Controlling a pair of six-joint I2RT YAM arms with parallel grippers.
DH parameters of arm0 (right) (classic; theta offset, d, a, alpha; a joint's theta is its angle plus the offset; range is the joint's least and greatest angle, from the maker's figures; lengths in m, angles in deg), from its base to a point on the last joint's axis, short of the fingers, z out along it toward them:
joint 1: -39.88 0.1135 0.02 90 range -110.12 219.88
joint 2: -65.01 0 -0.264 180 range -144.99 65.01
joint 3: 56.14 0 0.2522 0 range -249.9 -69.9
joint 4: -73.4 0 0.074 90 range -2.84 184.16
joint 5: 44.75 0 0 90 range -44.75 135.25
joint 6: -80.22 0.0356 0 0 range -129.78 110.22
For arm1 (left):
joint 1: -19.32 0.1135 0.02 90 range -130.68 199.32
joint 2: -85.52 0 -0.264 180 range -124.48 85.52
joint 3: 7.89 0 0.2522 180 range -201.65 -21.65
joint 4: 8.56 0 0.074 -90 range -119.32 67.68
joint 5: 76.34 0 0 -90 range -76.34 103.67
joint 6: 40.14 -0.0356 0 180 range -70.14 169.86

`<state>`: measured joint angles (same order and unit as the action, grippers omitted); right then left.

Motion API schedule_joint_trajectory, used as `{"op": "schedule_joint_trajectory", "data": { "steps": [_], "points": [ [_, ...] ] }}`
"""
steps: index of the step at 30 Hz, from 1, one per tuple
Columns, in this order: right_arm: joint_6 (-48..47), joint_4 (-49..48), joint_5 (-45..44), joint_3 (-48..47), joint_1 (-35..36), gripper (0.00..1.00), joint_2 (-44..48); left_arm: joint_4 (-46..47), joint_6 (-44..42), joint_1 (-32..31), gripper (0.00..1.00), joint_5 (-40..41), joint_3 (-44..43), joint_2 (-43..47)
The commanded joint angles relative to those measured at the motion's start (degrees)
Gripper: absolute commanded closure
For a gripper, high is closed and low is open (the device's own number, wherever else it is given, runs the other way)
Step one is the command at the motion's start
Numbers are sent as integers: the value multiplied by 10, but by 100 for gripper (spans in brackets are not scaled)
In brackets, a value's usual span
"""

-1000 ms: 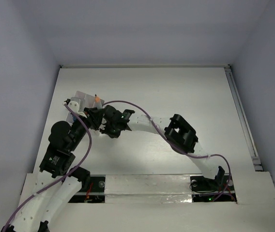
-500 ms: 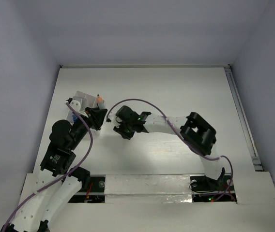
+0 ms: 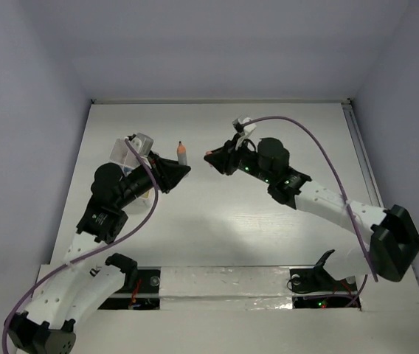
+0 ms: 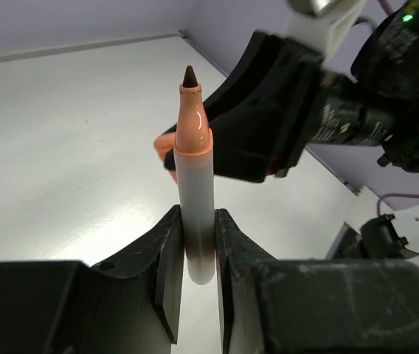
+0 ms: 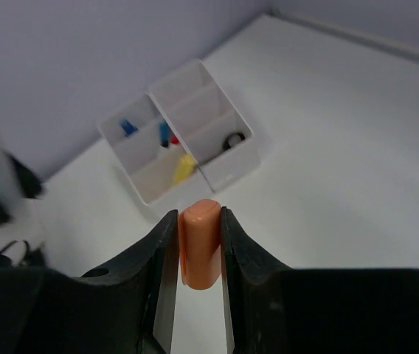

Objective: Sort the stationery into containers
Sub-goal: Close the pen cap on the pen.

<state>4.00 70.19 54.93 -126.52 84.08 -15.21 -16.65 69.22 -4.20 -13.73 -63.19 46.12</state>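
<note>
My left gripper (image 3: 182, 169) (image 4: 197, 240) is shut on a white pen (image 4: 196, 199) with an orange collar and a dark bare tip, held upright (image 3: 181, 152) above the table. Just to its right, my right gripper (image 3: 211, 157) (image 5: 197, 221) is shut on the pen's orange cap (image 5: 198, 243) (image 4: 165, 151), a short gap away from the tip. The white box of compartments (image 5: 228, 166) (image 3: 123, 153) stands at the far left, partly behind the left arm in the top view. In it lie blue bits (image 5: 127, 127), a red bit (image 5: 174, 139), a yellow bit (image 5: 185, 168) and a black item (image 5: 231, 139).
Purple cables (image 3: 320, 151) loop over both arms. The walls of the enclosure stand close on the left, back and right of the white table (image 3: 283, 214).
The right gripper was low over the table; now it has risen to about the left one's height. The right arm swung right and back with the orange cap, and the left gripper kept hold of the uncapped pen.
</note>
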Motion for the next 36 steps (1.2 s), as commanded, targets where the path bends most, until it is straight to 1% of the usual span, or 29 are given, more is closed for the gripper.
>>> {"op": "schedule_joint_trajectory", "data": {
  "steps": [1,6,7,12,13,15,16,21,22,24,28,31,36],
  "points": [
    [77,-139,23,18,-5,100,59,100,31,2,100,-88,-24,-16],
    [151,-205,71,21,-24,100,88,145,46,2,100,-133,11,-25],
    [180,-232,73,21,-24,100,87,147,49,2,100,-144,13,-24],
    [262,-328,121,21,-30,100,60,158,53,2,100,-165,26,-11],
    [289,-370,125,21,-30,100,54,168,57,2,100,-177,28,-11],
    [314,-398,146,11,-30,100,35,179,67,2,100,-190,34,-12],
    [334,-433,148,10,-30,100,29,183,68,2,100,-199,33,-13],
    [371,-492,167,-9,-30,100,3,198,82,2,100,-216,37,-16],
    [388,-524,171,-12,-30,100,-1,200,84,2,100,-216,37,-16],
    [400,-545,178,-19,-30,100,-15,203,89,2,100,-222,38,-16],
    [437,-602,192,-39,-30,100,-42,224,107,2,100,-236,44,-16],
    [483,-647,211,-58,-30,100,-68,253,125,2,100,-250,51,-21],
    [520,-679,243,-85,-30,100,-101,275,140,2,100,-258,52,-24]
  ]
}}
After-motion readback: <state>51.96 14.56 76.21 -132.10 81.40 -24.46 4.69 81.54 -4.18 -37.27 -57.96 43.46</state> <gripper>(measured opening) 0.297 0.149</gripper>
